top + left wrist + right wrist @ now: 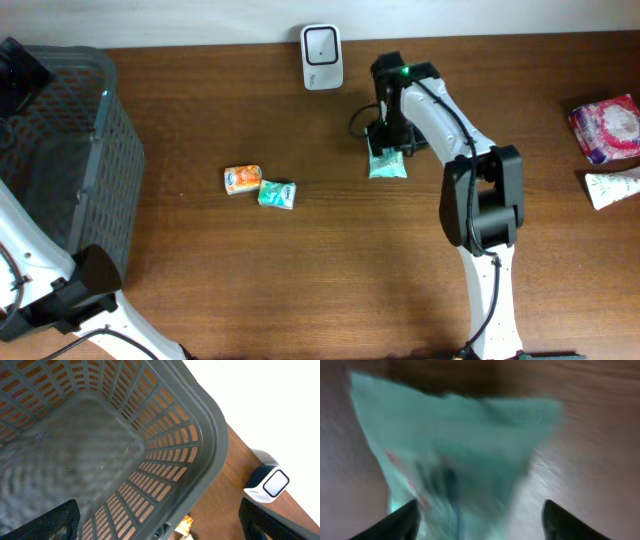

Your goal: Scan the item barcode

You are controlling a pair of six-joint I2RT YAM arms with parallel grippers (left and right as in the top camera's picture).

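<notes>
Right gripper [479, 521]: mine, pointing down at the table [330, 280], its two dark fingertips spread apart at the bottom corners of my wrist view.
What lies between them: the teal packet [455, 455], blurred and filling most of that view. My left-hand fingertip sits right at its edge and the other one stands clear of it over bare wood. I cannot tell whether any barcode faces up.
Teal packet, from overhead: flat on the table directly under my right gripper, just to the right of and nearer than the scanner [322, 57].
Scanner: white, upright at the far edge of the table, apart from the packet.
Left gripper [160, 525]: mine, jaws wide apart and holding nothing, hanging over the grey basket [210, 435] at the table's left end.
Other items: an orange packet [242, 179] and a green packet [277, 193] touching each other mid-table; a pink packet [606, 128] and a white packet [612, 187] at the far right.
</notes>
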